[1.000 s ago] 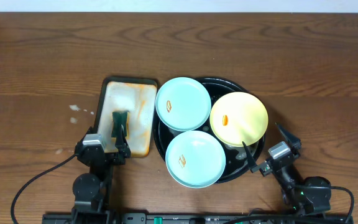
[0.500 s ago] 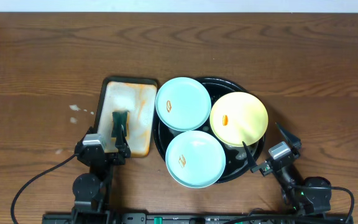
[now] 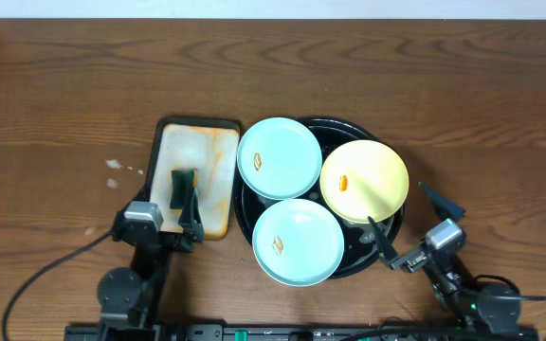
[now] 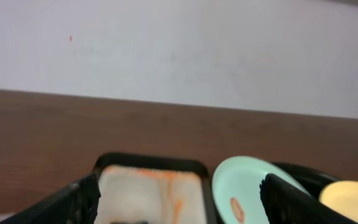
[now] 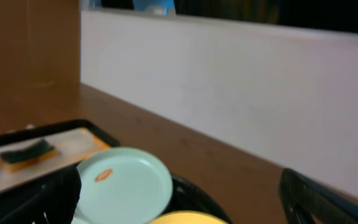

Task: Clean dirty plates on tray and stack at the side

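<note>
A cream tray (image 3: 197, 180) stained orange lies just left of the black tray (image 3: 381, 248), and a dark green sponge (image 3: 183, 185) rests on it. Pale specks (image 3: 114, 164) dot the counter (image 3: 64, 95) further left.

The left pincer (image 4: 179, 204) is spread wide and empty at the cream tray's near end. The right pincer (image 3: 398, 206) gapes even wider, gripping nothing, at the black tray's near right rim.

Only from overhead do we see all three plates. The wrist views add a pale wall beyond the counter's far edge, and the right wrist shows the sponge's yellowish underside.

The black tray sits midway along the near edge, under a far mint plate (image 3: 280, 158), a yellow plate (image 3: 364, 181) and a near mint plate (image 3: 298, 242). Each has a small orange smear, and the mint ones overhang the rim.
</note>
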